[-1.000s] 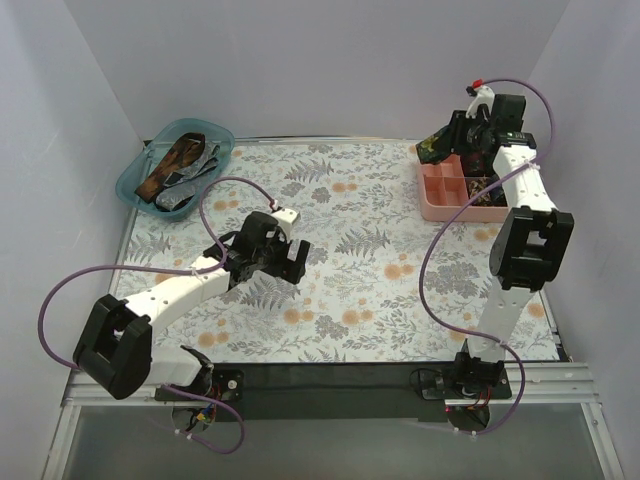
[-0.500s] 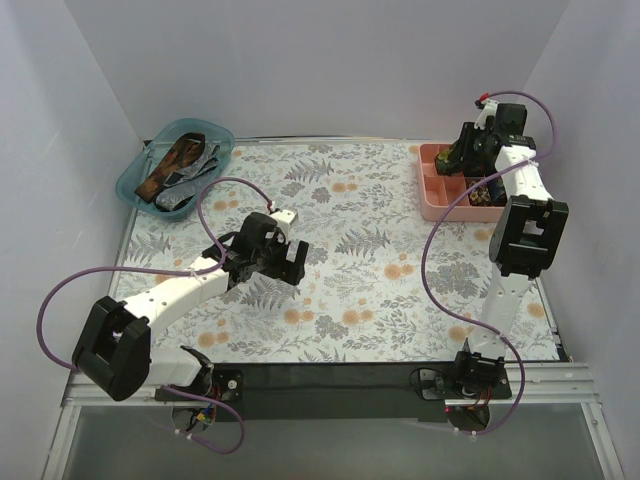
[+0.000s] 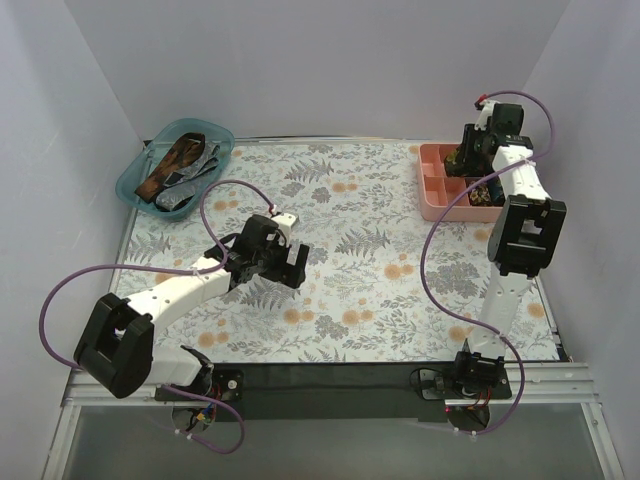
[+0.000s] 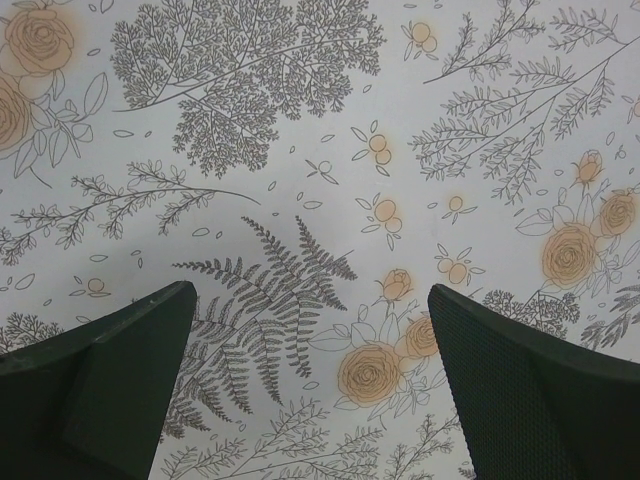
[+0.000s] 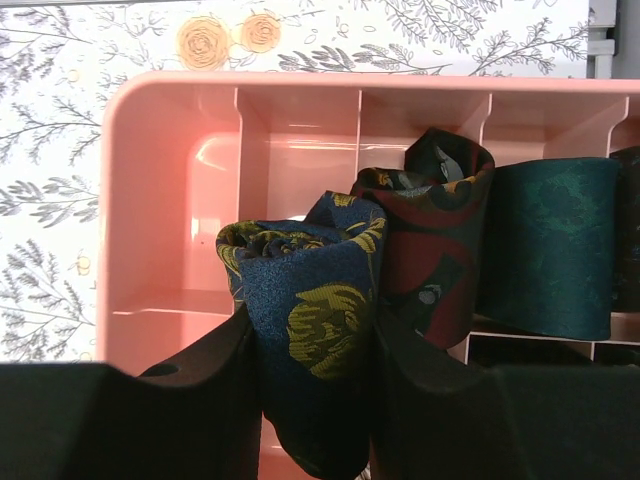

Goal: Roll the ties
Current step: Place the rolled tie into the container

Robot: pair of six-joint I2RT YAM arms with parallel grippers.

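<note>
My right gripper [image 5: 312, 385] is shut on a rolled navy tie with yellow flowers [image 5: 310, 330] and holds it over the pink divided tray [image 5: 160, 120], which also shows at the back right in the top view [image 3: 440, 195]. A rolled dark red floral tie [image 5: 435, 235] and a rolled dark green tie [image 5: 545, 240] stand in tray compartments beside it. Several unrolled ties [image 3: 178, 168] lie in the teal basket [image 3: 135, 185] at the back left. My left gripper [image 3: 277, 262] is open and empty over the floral cloth, its fingers [image 4: 110, 370] wide apart.
The floral tablecloth [image 3: 360, 250] covers the table. White walls close in the back and both sides. Purple cables [image 3: 435, 260] loop from both arms. A black strip runs along the near edge [image 3: 330, 385].
My right gripper has lowered the rolled navy tie over the pink tray. My left arm has barely shifted.
</note>
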